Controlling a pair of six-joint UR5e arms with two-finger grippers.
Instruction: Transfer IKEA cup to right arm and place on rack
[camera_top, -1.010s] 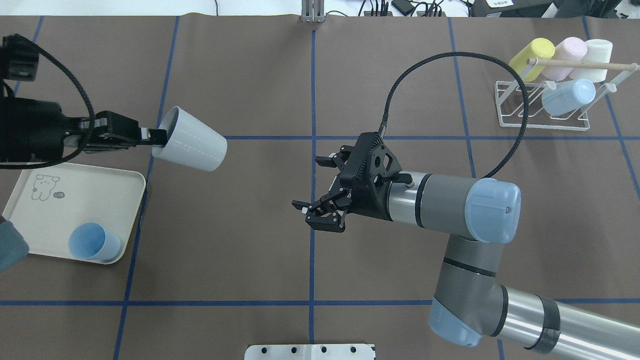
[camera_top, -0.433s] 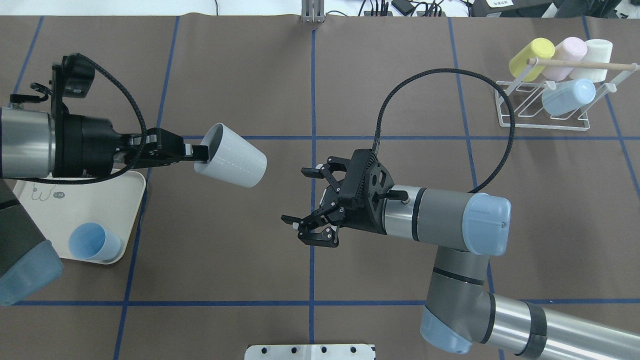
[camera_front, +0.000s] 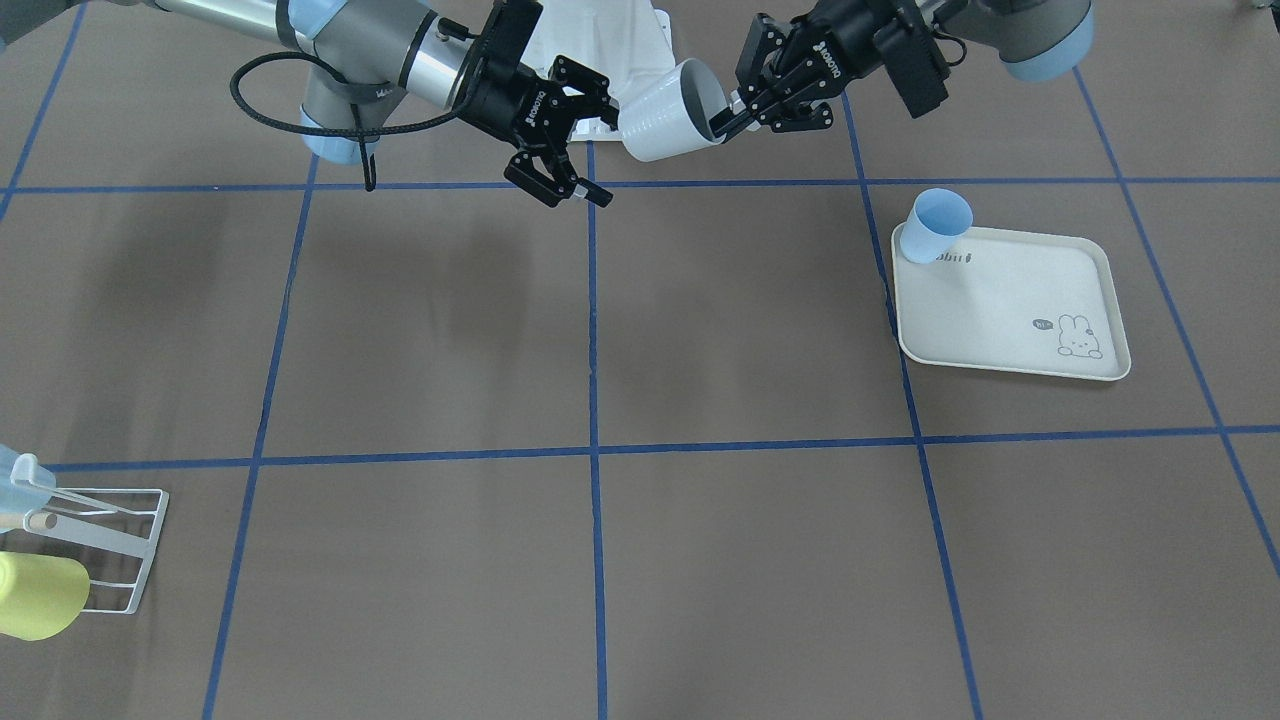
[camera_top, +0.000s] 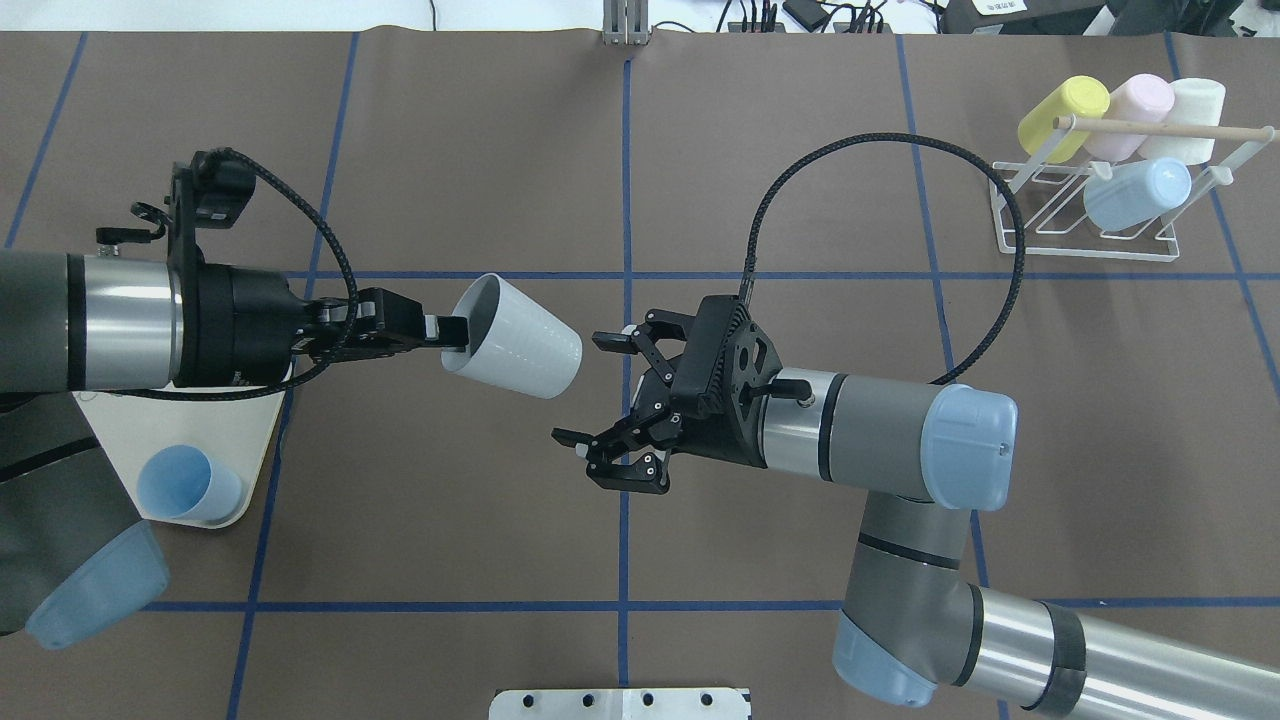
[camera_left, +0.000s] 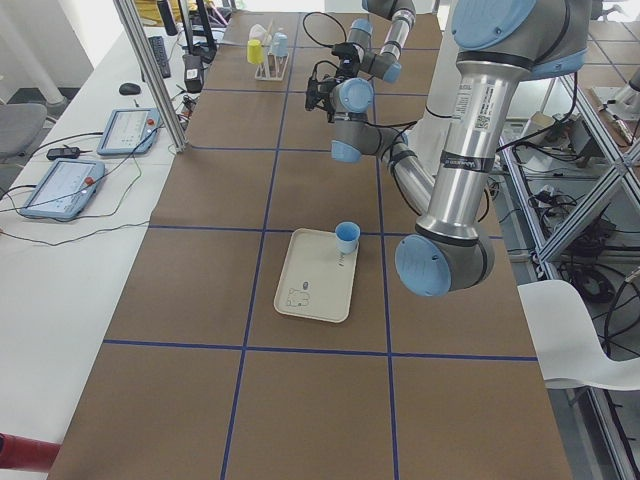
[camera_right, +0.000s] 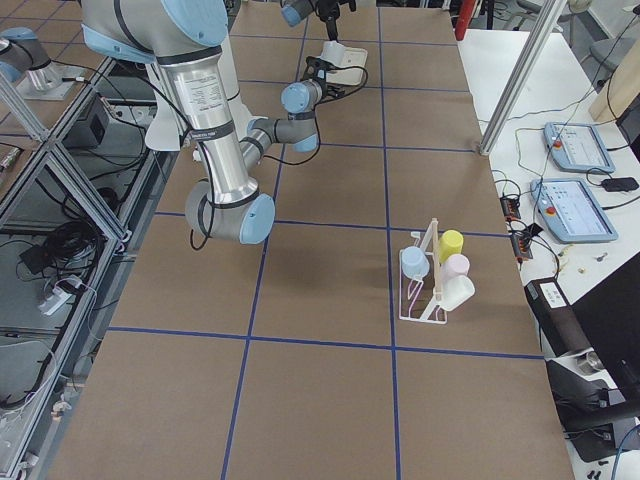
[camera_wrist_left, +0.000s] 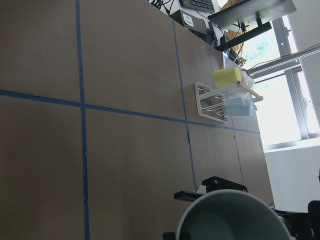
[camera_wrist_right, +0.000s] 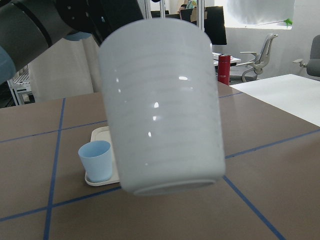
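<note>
Over a brown table (camera_top: 450, 150) taped in a blue grid, the white, tapered IKEA cup (camera_top: 515, 335) hangs on its side just toward 9 o'clock of centre, its base pointing to 3 o'clock and its rim pinched in the left gripper (camera_top: 452, 335). The hand-over is the step in hand. The right gripper (camera_top: 585, 390), spread wide and empty just beside the base, likely must close round the cup's body before the left lets go. The rack (camera_top: 1090, 252) sits well apart at 2 o'clock, seemingly holding four cups.
</note>
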